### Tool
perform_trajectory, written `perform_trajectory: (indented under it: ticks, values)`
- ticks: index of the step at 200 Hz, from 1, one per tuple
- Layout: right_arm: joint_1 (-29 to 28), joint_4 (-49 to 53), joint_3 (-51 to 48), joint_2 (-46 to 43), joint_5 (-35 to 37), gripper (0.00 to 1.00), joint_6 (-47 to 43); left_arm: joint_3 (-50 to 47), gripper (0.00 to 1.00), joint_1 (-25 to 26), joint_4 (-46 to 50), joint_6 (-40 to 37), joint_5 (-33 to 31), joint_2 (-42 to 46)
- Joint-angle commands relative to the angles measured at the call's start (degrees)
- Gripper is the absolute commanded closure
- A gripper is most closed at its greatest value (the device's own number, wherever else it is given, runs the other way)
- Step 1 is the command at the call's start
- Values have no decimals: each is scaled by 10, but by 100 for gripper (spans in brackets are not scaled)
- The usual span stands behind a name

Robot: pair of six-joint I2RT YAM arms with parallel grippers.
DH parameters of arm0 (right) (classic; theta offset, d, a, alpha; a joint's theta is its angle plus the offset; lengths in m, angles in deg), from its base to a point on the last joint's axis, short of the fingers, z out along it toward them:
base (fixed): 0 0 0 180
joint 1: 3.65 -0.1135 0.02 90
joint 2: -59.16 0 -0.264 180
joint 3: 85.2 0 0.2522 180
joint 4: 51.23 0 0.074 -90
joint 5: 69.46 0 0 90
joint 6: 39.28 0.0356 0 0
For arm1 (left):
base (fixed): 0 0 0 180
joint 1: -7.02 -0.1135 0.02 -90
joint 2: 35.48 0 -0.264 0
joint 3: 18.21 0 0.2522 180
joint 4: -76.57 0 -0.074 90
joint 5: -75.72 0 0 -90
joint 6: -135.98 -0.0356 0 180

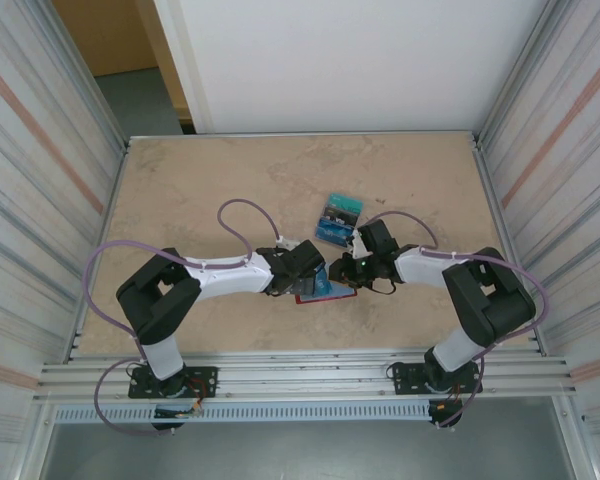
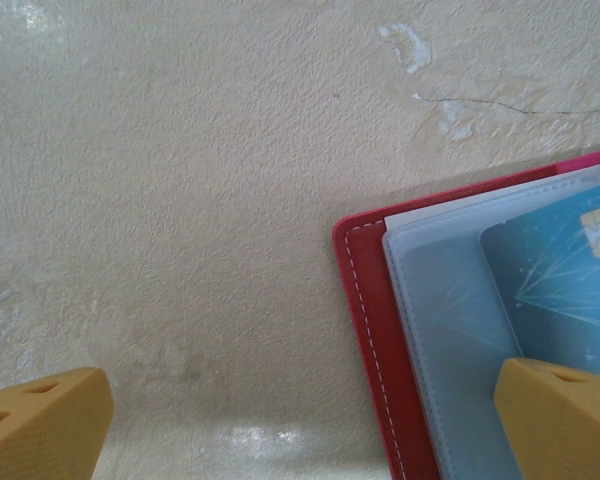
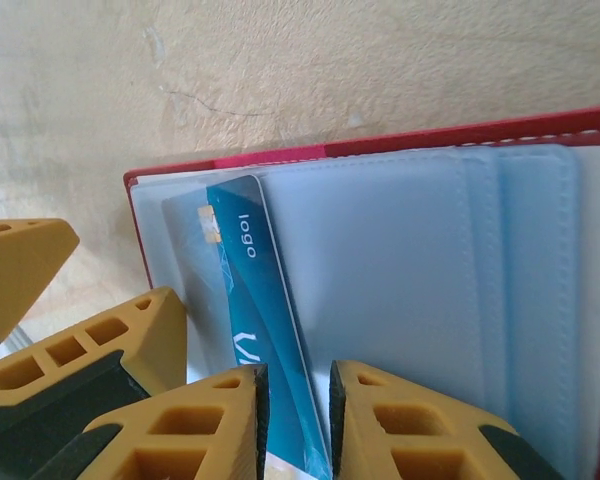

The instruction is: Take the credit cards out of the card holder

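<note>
The red card holder (image 1: 325, 292) lies spread open on the table between both grippers, its grey-blue pockets (image 3: 400, 280) facing up. A teal-blue credit card (image 3: 265, 290) stands tilted up out of its left pocket. My right gripper (image 3: 297, 400) straddles that card's near end, jaws slightly apart, a thin gap showing beside the card. My left gripper (image 2: 302, 420) is wide open; one of its fingertips (image 2: 565, 415) rests on the card holder (image 2: 365, 300) over the same card (image 2: 570, 290), while the other hangs above bare table. Three more credit cards, teal-green (image 1: 342, 208), black and blue (image 1: 332, 233), lie loose just beyond.
The beige tabletop (image 1: 230, 190) stretches open to the left and back. Corrugated metal walls (image 1: 40, 170) close in both sides, and a rail (image 1: 300, 375) runs along the near edge. The left gripper's yellow fingers (image 3: 110, 340) crowd the right wrist view at left.
</note>
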Motion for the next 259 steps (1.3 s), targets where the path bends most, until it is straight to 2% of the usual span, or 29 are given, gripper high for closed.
perform_trajectory:
  ticks: [1,93,208,259]
  values:
    - [1,37,5,-18,24,75,-13,-13,1,-4,22,-1,4,-15]
    - [-8,-22,5,39,-41,76,0,-9,1,-4,23,-2,6,-24]
    - [-7,-41,-1,11,-73,84,5,-12,1,-4,24,2,11,-27]
    - [-7,-77,-5,47,-88,83,15,-12,1,-4,24,2,13,-31]
